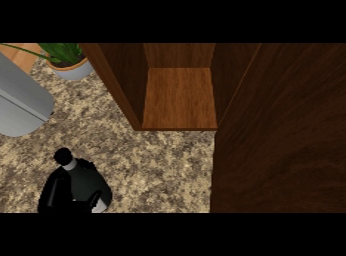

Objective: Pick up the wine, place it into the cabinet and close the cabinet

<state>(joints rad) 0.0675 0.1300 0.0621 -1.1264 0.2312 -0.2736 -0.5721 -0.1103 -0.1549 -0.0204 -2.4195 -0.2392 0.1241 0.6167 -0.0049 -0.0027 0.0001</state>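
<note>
Wine [64, 156] at 7 o'clock on desk [161, 165], gripped by left hand [72, 192]. Cabinet [180, 97] open at 12. Risk: bottle clipped on cabinet wall during lift.

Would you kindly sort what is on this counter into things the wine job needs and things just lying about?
For the job:
- wine bottle, its neck showing above the left hand whose fingers curl round it
- cabinet, standing open
- cabinet door, swung wide

Just lying about:
- potted plant
- grey appliance
</note>
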